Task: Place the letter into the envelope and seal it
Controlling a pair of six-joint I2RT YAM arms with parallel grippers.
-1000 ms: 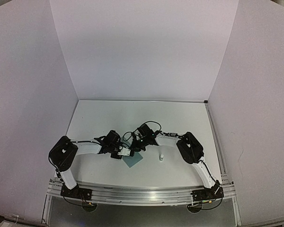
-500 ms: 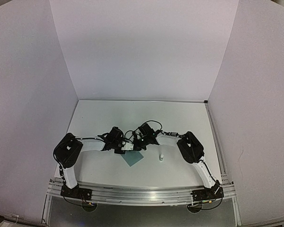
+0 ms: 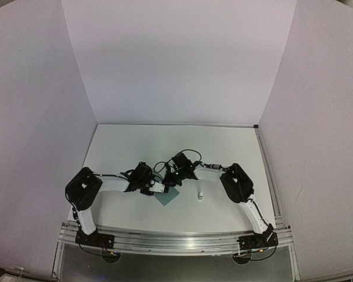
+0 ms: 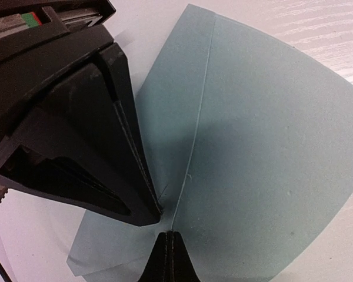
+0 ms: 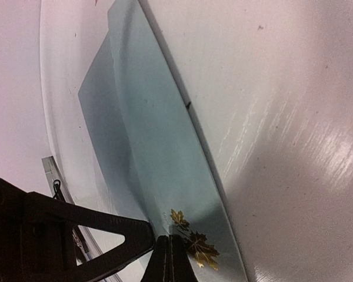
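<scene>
Teal paper, the envelope (image 3: 166,198) is lying flat on the table (image 3: 135,147) near its front edge, between the two arms and near a small white bottle (image 3: 200,195) on its right. The left gripper (image 4: 169,257) is pointing down with its jaws pressed together on nothing, the tips meeting the envelope at the end of a fold line. The right gripper (image 5: 169,262) is likewise clenched and empty, its tips sitting on the envelope beside a gold leaf sticker (image 5: 194,245). Both grippers are crowding close together over the envelope's far side.
</scene>
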